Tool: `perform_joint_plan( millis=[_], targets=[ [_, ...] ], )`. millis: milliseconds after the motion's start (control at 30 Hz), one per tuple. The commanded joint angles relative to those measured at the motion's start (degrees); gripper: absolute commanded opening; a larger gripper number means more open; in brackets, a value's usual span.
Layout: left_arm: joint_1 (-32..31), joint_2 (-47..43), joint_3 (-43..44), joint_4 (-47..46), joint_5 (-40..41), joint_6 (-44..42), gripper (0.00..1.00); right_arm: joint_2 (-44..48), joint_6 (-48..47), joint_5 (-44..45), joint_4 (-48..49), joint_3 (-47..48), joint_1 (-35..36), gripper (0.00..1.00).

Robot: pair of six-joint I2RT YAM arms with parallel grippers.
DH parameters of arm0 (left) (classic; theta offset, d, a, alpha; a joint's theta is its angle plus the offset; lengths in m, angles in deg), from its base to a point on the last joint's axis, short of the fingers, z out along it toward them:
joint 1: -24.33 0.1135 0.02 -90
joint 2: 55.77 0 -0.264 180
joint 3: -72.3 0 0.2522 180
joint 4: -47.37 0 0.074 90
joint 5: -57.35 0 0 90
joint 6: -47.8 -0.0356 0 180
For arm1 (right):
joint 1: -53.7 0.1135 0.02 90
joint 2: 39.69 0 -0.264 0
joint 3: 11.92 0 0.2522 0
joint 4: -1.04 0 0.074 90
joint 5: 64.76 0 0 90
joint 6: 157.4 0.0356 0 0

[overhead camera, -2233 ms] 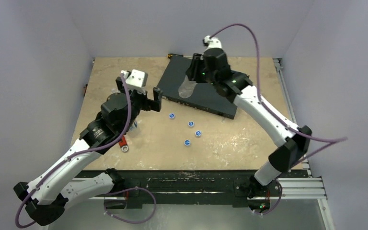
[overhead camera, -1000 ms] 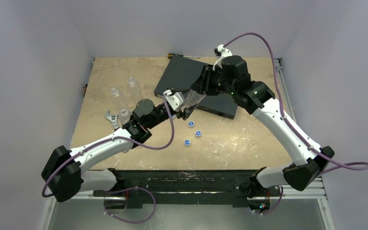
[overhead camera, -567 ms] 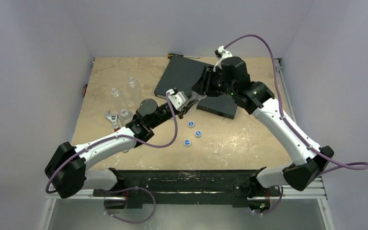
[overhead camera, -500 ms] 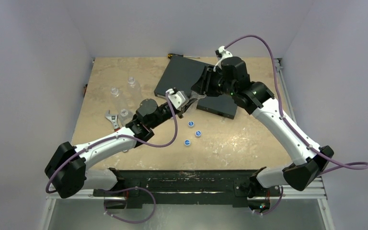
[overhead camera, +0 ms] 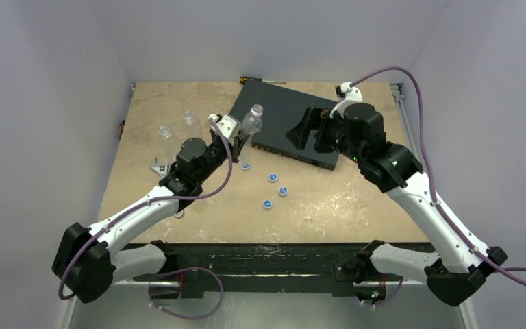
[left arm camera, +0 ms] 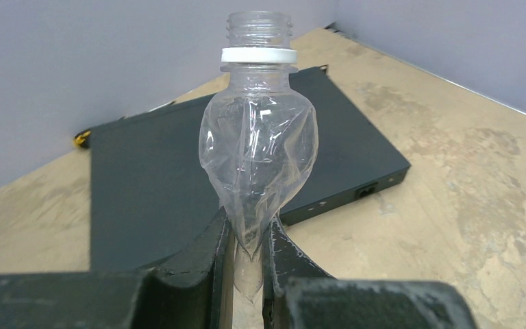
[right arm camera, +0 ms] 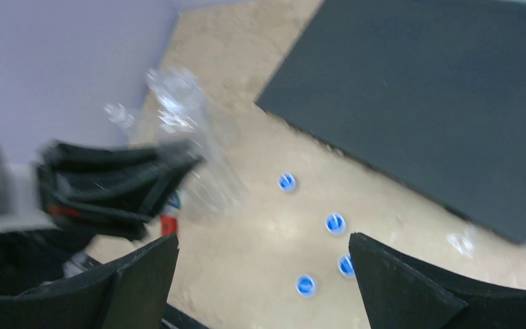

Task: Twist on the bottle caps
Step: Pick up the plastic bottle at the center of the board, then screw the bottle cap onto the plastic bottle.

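- Left gripper (left arm camera: pixel 246 236) pinches tight on the middle of a clear, crumpled, uncapped bottle (left arm camera: pixel 259 154), held upright by the box (left arm camera: pixel 144 185).
- Right gripper (overhead camera: pixel 308 130) is spread wide, holding nothing, above the box.
- 4 blue caps (overhead camera: pixel 272 177) lie loose on the table (overhead camera: pixel 356 199); their white marks are too small to read.

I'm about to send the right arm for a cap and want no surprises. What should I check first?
1. Grip of left fingers on bottle: ok, clamped around the middle of its body.
2. State of neck: ok, uncapped, thread exposed.
3. State of right gripper: ok, open and empty.
4. Access to caps: ok, all four lie apart on the table.
5. Shape of bottle: not ok, crumpled at the grip.
6. Hold firm enough to resist twisting: cannot tell.
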Motion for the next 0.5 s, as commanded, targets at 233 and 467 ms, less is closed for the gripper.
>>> perform_joint_plan(
  millis=[233, 467],
  targets=[
    [4.12, -11.3, 8.49, 19.47, -1.33, 1.38, 0.0, -5.29, 2.66, 12.47, 4.45, -24.12, 8.17, 0.83],
    [4.15, -14.11, 9.8, 24.49, -3.42, -1.57, 0.0, -15.87, 3.73, 13.59, 11.55, -27.31, 10.92, 0.59]
  ],
)
